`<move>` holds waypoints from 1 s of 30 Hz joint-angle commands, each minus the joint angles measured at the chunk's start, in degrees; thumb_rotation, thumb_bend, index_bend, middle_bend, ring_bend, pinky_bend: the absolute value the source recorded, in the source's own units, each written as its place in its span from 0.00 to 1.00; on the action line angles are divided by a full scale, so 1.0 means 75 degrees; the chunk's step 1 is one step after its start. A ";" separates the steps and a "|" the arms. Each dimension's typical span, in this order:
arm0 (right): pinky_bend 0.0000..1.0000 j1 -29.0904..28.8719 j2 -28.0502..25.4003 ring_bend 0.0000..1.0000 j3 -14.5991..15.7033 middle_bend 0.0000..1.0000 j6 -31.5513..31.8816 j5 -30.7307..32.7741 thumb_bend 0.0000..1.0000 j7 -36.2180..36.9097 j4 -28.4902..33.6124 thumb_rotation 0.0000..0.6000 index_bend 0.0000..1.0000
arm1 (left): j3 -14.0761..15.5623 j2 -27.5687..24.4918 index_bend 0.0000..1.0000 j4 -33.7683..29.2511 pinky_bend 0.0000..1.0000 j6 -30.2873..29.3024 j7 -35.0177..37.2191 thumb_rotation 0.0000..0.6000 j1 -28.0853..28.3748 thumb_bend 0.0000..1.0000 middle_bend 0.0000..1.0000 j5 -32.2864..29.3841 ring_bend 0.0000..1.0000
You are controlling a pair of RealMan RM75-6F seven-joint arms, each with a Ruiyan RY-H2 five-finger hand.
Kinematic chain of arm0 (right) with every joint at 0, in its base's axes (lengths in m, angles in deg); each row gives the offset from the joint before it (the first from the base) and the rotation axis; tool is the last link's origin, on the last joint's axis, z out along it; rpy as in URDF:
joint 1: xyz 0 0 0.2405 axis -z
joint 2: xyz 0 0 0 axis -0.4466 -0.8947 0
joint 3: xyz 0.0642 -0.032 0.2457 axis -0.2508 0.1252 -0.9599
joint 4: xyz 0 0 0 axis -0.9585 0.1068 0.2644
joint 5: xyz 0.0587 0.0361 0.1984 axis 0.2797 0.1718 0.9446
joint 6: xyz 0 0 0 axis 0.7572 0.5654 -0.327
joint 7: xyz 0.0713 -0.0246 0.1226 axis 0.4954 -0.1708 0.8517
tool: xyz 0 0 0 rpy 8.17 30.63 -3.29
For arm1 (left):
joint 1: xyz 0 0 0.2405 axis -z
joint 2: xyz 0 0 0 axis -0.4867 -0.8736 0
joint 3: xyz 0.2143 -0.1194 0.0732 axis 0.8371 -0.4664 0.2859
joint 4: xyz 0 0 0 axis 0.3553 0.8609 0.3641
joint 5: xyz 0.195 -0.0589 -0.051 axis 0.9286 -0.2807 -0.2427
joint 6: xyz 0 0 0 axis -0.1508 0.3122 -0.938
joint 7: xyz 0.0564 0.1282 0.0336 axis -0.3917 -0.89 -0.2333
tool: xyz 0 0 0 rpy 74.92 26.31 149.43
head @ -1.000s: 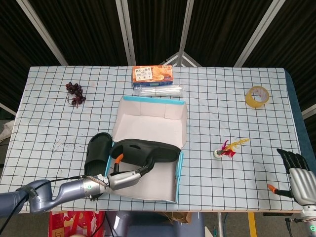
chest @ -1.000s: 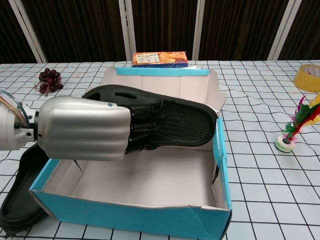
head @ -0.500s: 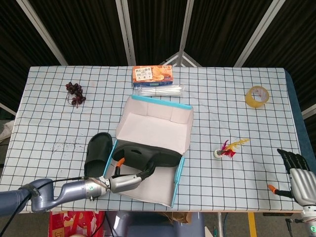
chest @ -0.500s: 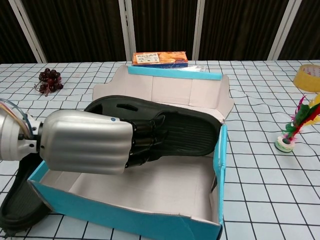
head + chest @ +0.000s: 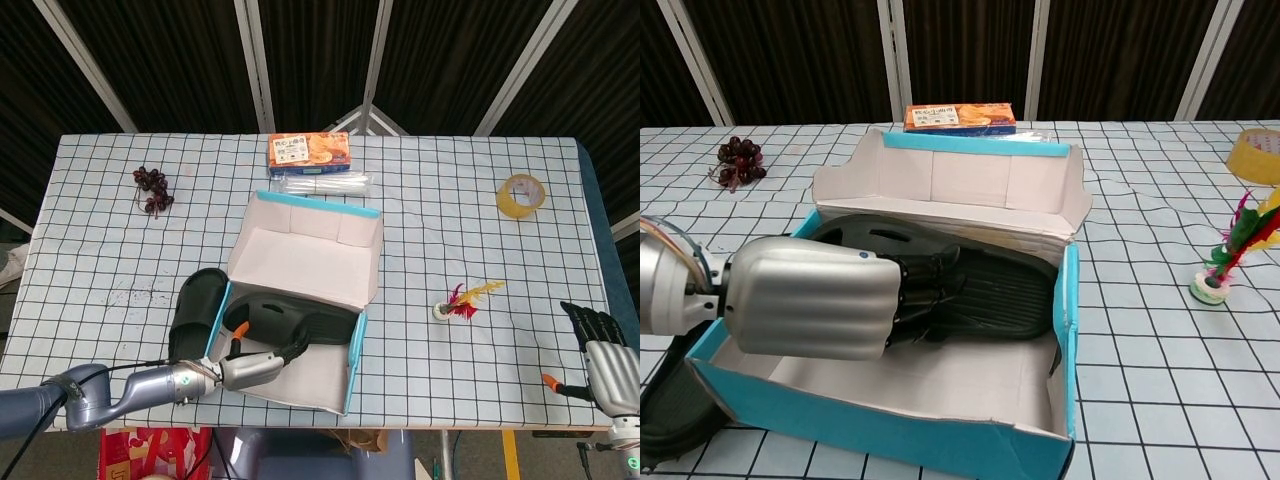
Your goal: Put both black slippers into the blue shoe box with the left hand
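Note:
The blue shoe box (image 5: 350, 352) (image 5: 1068, 330) lies open near the table's front edge, its lid (image 5: 305, 250) (image 5: 950, 185) folded back. One black slipper (image 5: 300, 318) (image 5: 985, 290) sits inside the box along its far side. My left hand (image 5: 250, 368) (image 5: 810, 300) reaches into the box and grips that slipper at its strap. The second black slipper (image 5: 198, 305) (image 5: 670, 415) lies on the table just left of the box. My right hand (image 5: 605, 355) hovers above the table's front right corner, holding nothing, fingers extended.
A biscuit box (image 5: 309, 152) (image 5: 960, 117) and a clear plastic packet (image 5: 325, 185) lie behind the shoe box. Grapes (image 5: 152, 187) (image 5: 737, 160) are at the far left, a tape roll (image 5: 521, 194) at the far right, a feathered shuttlecock (image 5: 462, 300) (image 5: 1230, 255) right of the box.
The slipper in my left hand has sunk from above the box rim down into the box. The box shifted and rocked as this happened.

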 commanded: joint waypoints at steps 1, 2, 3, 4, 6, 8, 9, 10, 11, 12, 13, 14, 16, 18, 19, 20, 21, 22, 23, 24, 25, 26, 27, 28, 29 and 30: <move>0.04 0.0001 -0.0002 0.08 -0.0004 0.11 0.0002 0.0008 0.16 0.0009 -0.0004 1.00 0.05 | -0.0006 0.0064 0.49 0.0074 0.17 -0.0021 0.0023 1.00 0.0009 0.58 0.58 0.0018 0.13; 0.04 0.0002 -0.0004 0.08 -0.0005 0.11 0.0003 0.0012 0.16 0.0013 -0.0008 1.00 0.05 | -0.0003 0.0083 0.49 0.0095 0.17 -0.0024 0.0033 1.00 0.0012 0.58 0.58 0.0021 0.13; 0.04 0.0003 -0.0005 0.08 -0.0006 0.11 0.0005 0.0012 0.16 0.0016 -0.0011 1.00 0.05 | 0.0005 0.0111 0.48 0.0126 0.17 -0.0034 0.0051 1.00 0.0011 0.57 0.57 0.0024 0.13; 0.04 0.0003 -0.0005 0.08 -0.0006 0.11 0.0006 0.0008 0.16 0.0017 -0.0012 1.00 0.05 | 0.0009 0.0131 0.47 0.0147 0.17 -0.0037 0.0061 1.00 0.0010 0.57 0.57 0.0024 0.13; 0.04 0.0005 -0.0008 0.08 -0.0004 0.11 0.0007 0.0004 0.16 0.0031 -0.0014 1.00 0.05 | 0.0014 0.0186 0.46 0.0204 0.17 -0.0059 0.0073 1.00 -0.0002 0.55 0.56 0.0021 0.13; 0.04 0.0011 -0.0007 0.08 -0.0005 0.11 0.0016 0.0007 0.16 0.0042 -0.0020 1.00 0.05 | 0.0022 0.0231 0.45 0.0253 0.17 -0.0069 0.0068 1.00 -0.0008 0.54 0.55 0.0030 0.13; 0.04 0.0013 -0.0005 0.08 -0.0008 0.11 0.0020 0.0012 0.16 0.0043 -0.0020 1.00 0.05 | 0.0023 0.0248 0.45 0.0270 0.17 -0.0075 0.0064 1.00 -0.0014 0.54 0.55 0.0029 0.13; 0.04 0.0016 -0.0004 0.08 -0.0011 0.11 0.0024 0.0018 0.16 0.0048 -0.0022 1.00 0.05 | 0.0025 0.0261 0.45 0.0282 0.17 -0.0078 0.0058 1.00 -0.0019 0.54 0.55 0.0030 0.13; 0.04 0.0017 -0.0003 0.08 -0.0013 0.11 0.0027 0.0021 0.16 0.0053 -0.0023 1.00 0.05 | 0.0027 0.0267 0.45 0.0291 0.17 -0.0077 0.0052 1.00 -0.0025 0.54 0.54 0.0026 0.13; 0.04 0.0018 -0.0001 0.08 -0.0017 0.11 0.0030 0.0027 0.16 0.0055 -0.0022 1.00 0.05 | 0.0025 0.0270 0.45 0.0292 0.17 -0.0078 0.0051 1.00 -0.0039 0.54 0.54 0.0009 0.13; 0.04 0.0020 0.0003 0.08 -0.0021 0.11 0.0033 0.0036 0.16 0.0050 -0.0021 1.00 0.05 | 0.0024 0.0271 0.44 0.0288 0.17 -0.0081 0.0052 1.00 -0.0055 0.53 0.54 -0.0011 0.13; 0.04 0.0020 0.0007 0.08 -0.0024 0.11 0.0033 0.0044 0.16 0.0041 -0.0021 1.00 0.05 | 0.0024 0.0266 0.44 0.0284 0.17 -0.0082 0.0044 1.00 -0.0070 0.52 0.53 -0.0024 0.13; 0.04 0.0017 0.0011 0.08 -0.0027 0.11 0.0029 0.0050 0.16 0.0036 -0.0022 1.00 0.05 | 0.0013 0.0253 0.42 0.0264 0.17 -0.0078 0.0014 1.00 -0.0106 0.50 0.52 -0.0063 0.13; 0.04 0.0019 0.0014 0.08 -0.0030 0.11 0.0036 0.0052 0.16 0.0029 -0.0022 1.00 0.05 | -0.0010 0.0251 0.41 0.0227 0.17 -0.0086 -0.0027 1.00 -0.0190 0.49 0.51 -0.0161 0.12; 0.04 0.0021 0.0017 0.08 -0.0031 0.11 0.0038 0.0057 0.16 0.0022 -0.0021 1.00 0.05 | -0.0026 0.0252 0.41 0.0198 0.17 -0.0095 -0.0048 1.00 -0.0242 0.49 0.51 -0.0224 0.12; 0.04 0.0024 0.0019 0.08 -0.0029 0.11 0.0042 0.0057 0.16 0.0016 -0.0016 1.00 0.05 | -0.0051 0.0258 0.41 0.0167 0.17 -0.0104 -0.0071 1.00 -0.0305 0.49 0.51 -0.0309 0.12; 0.04 0.0024 0.0017 0.08 -0.0031 0.11 0.0039 0.0062 0.16 0.0013 -0.0012 1.00 0.05 | -0.0094 0.0271 0.41 0.0129 0.17 -0.0115 -0.0092 1.00 -0.0402 0.49 0.51 -0.0457 0.12; 0.04 0.0024 0.0016 0.08 -0.0032 0.11 0.0039 0.0066 0.16 0.0011 -0.0011 1.00 0.05 | -0.0124 0.0282 0.41 0.0100 0.17 -0.0116 -0.0135 1.00 -0.0469 0.49 0.51 -0.0552 0.12; 0.04 0.0024 0.0016 0.08 -0.0031 0.11 0.0036 0.0071 0.16 0.0004 -0.0009 1.00 0.05 | -0.0180 0.0301 0.41 0.0052 0.17 -0.0104 -0.0219 1.00 -0.0579 0.49 0.51 -0.0720 0.12; 0.04 0.0023 0.0017 0.08 -0.0031 0.11 0.0032 0.0074 0.16 -0.0002 -0.0007 1.00 0.05 | -0.0243 0.0325 0.41 0.0009 0.17 -0.0063 -0.0352 1.00 -0.0669 0.49 0.51 -0.0872 0.12; 0.04 0.0022 0.0016 0.08 -0.0029 0.11 0.0026 0.0074 0.16 -0.0004 -0.0001 1.00 0.05 | -0.0307 0.0346 0.41 -0.0035 0.17 0.0000 -0.0496 1.00 -0.0749 0.49 0.51 -0.1026 0.12; 0.04 0.0022 0.0013 0.08 -0.0026 0.11 0.0024 0.0071 0.16 -0.0007 0.0003 1.00 0.05 | -0.0383 0.0373 0.41 -0.0073 0.17 0.0072 -0.0663 1.00 -0.0839 0.49 0.51 -0.1213 0.12; 0.04 0.0022 0.0010 0.08 -0.0024 0.11 0.0024 0.0066 0.16 -0.0007 0.0005 1.00 0.05 | -0.0453 0.0403 0.41 -0.0114 0.17 0.0142 -0.0832 1.00 -0.0913 0.49 0.51 -0.1380 0.12; 0.04 0.0023 0.0010 0.08 -0.0023 0.11 0.0025 0.0061 0.16 0.0001 0.0005 1.00 0.05 | -0.0511 0.0434 0.41 -0.0149 0.17 0.0212 -0.0983 1.00 -0.0976 0.49 0.51 -0.1537 0.12; 0.04 0.0027 0.0007 0.08 -0.0024 0.11 0.0032 0.0057 0.16 0.0015 0.0005 1.00 0.05 | -0.0555 0.0460 0.41 -0.0183 0.17 0.0268 -0.1121 1.00 -0.1018 0.49 0.51 -0.1654 0.12; 0.04 0.0030 0.0006 0.08 -0.0025 0.11 0.0039 0.0058 0.16 0.0023 0.0003 1.00 0.05 | -0.0591 0.0482 0.41 -0.0210 0.17 0.0312 -0.1241 1.00 -0.1042 0.49 0.51 -0.1740 0.12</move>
